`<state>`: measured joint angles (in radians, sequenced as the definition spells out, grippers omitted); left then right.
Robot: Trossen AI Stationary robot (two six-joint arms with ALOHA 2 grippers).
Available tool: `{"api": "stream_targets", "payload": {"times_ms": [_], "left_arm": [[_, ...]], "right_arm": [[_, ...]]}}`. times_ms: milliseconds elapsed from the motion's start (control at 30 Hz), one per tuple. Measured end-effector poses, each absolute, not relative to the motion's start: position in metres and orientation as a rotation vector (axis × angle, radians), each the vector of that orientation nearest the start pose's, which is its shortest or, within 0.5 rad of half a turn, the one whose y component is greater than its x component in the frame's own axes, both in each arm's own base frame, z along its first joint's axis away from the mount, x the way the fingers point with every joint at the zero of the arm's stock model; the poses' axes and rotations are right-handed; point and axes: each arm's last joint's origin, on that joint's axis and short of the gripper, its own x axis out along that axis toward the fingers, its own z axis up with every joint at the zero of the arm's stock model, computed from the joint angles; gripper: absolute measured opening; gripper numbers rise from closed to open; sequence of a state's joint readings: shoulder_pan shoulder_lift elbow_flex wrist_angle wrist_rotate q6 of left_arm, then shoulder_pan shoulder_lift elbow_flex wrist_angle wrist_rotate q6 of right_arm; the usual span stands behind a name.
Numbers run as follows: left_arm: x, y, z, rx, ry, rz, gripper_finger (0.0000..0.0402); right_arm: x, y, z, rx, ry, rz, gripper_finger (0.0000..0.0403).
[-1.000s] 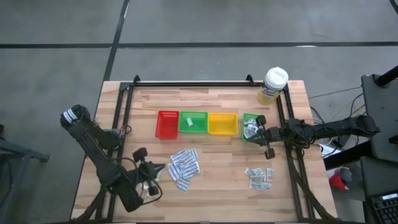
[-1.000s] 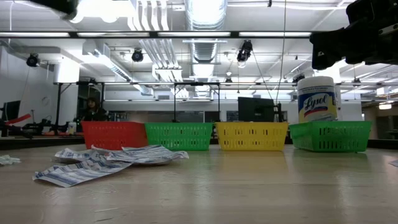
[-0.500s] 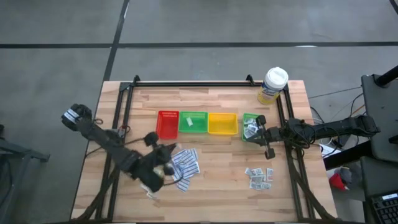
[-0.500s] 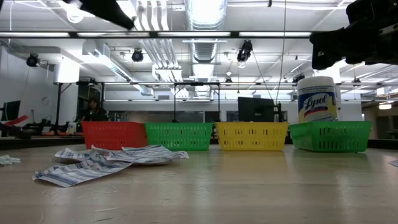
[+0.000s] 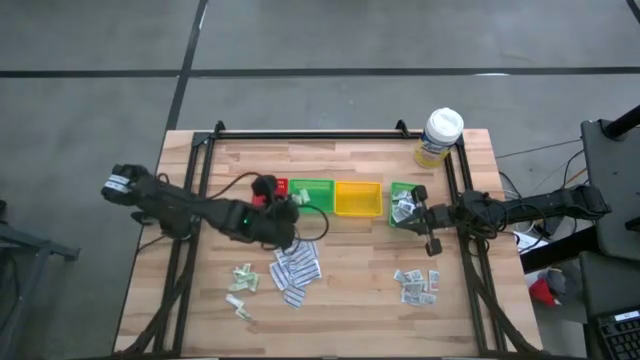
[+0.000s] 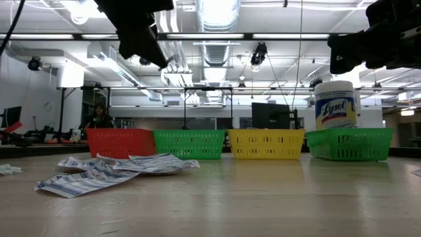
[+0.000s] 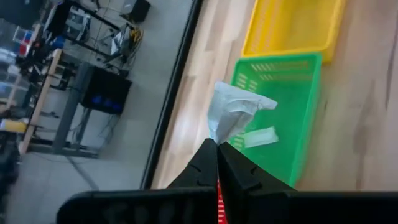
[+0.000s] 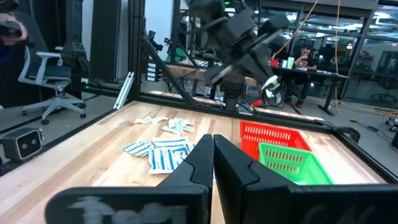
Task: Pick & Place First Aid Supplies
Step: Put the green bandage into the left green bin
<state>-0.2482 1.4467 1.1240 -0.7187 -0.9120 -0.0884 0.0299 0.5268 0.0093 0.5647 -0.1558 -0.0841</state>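
My left gripper (image 5: 290, 203) hangs over the red tray (image 5: 270, 187) and the left green tray (image 7: 292, 106), shut on a pale green-white sachet (image 7: 235, 112). One sachet (image 7: 260, 137) lies in that green tray. On the table lie long white strips (image 5: 297, 268), pale green sachets (image 5: 243, 278) and small grey-white squares (image 5: 417, 285). My right gripper (image 5: 418, 213) waits shut beside the right green tray (image 5: 403, 205), which holds packets. My left gripper pinches the crumpled sachet by its lower edge (image 7: 217, 135) between the two fingertips (image 7: 208, 152). The fingers slant down from the table's left. The sachet sticks out beyond the tips, lifted clear above the left green tray.
A yellow tray (image 5: 357, 198) stands between the two green trays. A white-lidded tub (image 5: 440, 135) stands at the far right corner. A black frame (image 5: 310, 132) runs along the table's far and side edges. Bare wood lies along the near edge.
My left gripper has swung from the table's near left, by the pale green sachets, toward the far edge and right, up to the red and green trays, rolling its wrist as it went. It stays shut on the sachet, which is carried clear of the table.
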Motion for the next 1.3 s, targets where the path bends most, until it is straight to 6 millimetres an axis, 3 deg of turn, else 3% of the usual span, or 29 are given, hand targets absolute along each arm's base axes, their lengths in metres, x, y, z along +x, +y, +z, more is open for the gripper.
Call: {"api": "stream_targets", "payload": {"times_ms": [433, 967, 1300], "left_arm": [[0.302, -0.008, 0.277, 0.514, 0.837, 0.47, 0.0], [0.357, 0.043, 0.247, 0.431, 1.021, 0.453, 0.0], [0.38, 0.062, 0.221, 0.359, 1.203, 0.364, 0.0]], "right_arm": [[0.131, 0.008, 0.169, -0.09, -0.024, 0.184, 0.0008], [0.131, 0.008, 0.169, -0.09, -0.022, 0.184, 0.0008], [0.131, 0.008, 0.168, -0.09, -0.021, 0.184, 0.0008]]}}
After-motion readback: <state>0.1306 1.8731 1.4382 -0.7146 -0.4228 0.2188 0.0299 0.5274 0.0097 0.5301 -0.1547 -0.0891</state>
